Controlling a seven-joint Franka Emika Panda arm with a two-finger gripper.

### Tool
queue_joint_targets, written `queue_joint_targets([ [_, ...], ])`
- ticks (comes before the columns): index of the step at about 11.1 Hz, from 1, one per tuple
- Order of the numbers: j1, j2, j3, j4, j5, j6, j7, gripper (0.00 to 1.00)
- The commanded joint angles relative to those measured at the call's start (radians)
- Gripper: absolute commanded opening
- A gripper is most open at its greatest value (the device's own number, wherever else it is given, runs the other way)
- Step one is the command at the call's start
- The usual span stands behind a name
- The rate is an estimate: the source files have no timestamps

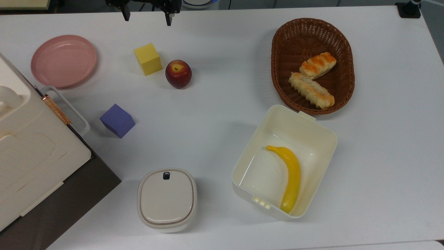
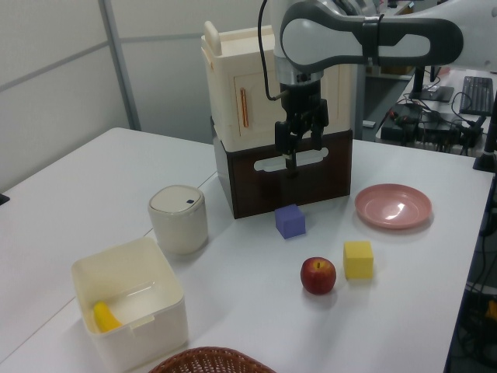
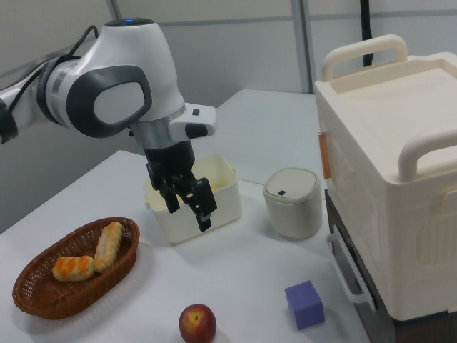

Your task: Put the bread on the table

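Note:
The bread [image 1: 311, 90], a long pale ridged pastry, lies in the brown wicker basket [image 1: 281, 69] beside a shorter orange-glazed bread [image 1: 317, 64]. In the right view the bread [image 3: 108, 245] leans against the basket's far side. My gripper [image 1: 146, 18] hangs open and empty at the top view's upper edge, far to the left of the basket. It is high above the white table [image 1: 222, 104]. In the right view the gripper [image 3: 189, 213] is in front of the cream box, and in the left view the gripper [image 2: 299, 148] is before the brown cabinet.
A yellow cube [image 1: 148, 59], an apple [image 1: 178, 73], a pink plate [image 1: 64, 60] and a purple cube [image 1: 117, 120] lie below the gripper. An open cream box [image 1: 326, 135] holds a banana [image 1: 290, 177]. A lidded canister [image 1: 167, 199] and a large cream case [image 1: 31, 156] stand at the top view's lower left.

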Motion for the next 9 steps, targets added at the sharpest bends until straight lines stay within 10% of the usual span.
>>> queue_joint_targets([
  [1,0.005,-0.013,-0.007,-0.018,0.012,0.003,-0.017,1.00],
  [9,0.195,0.072,0.008,-0.027,0.012,0.025,-0.016,1.00],
])
